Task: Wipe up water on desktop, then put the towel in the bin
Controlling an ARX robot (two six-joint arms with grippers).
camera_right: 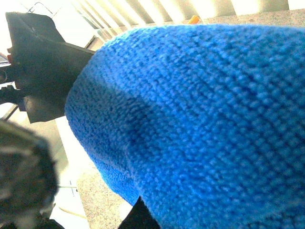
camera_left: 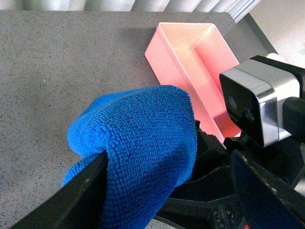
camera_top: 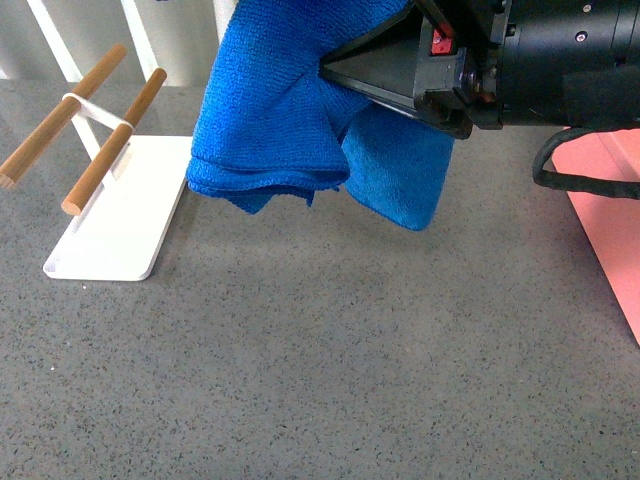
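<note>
Blue microfibre towel (camera_top: 270,110), thick, rumpled

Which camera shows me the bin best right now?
Left wrist view: the bin shows nearly whole, inside included, on the desktop beyond the towel. Front view catches only a pink strip at the picture's right edge. Right wrist view shows none of it; the towel fills it.

Bright backlight; right wrist foreground seemingly unfocused.

Blue towel (camera_top: 270,110) aloft — pink bin (camera_top: 610,220) beside
</note>
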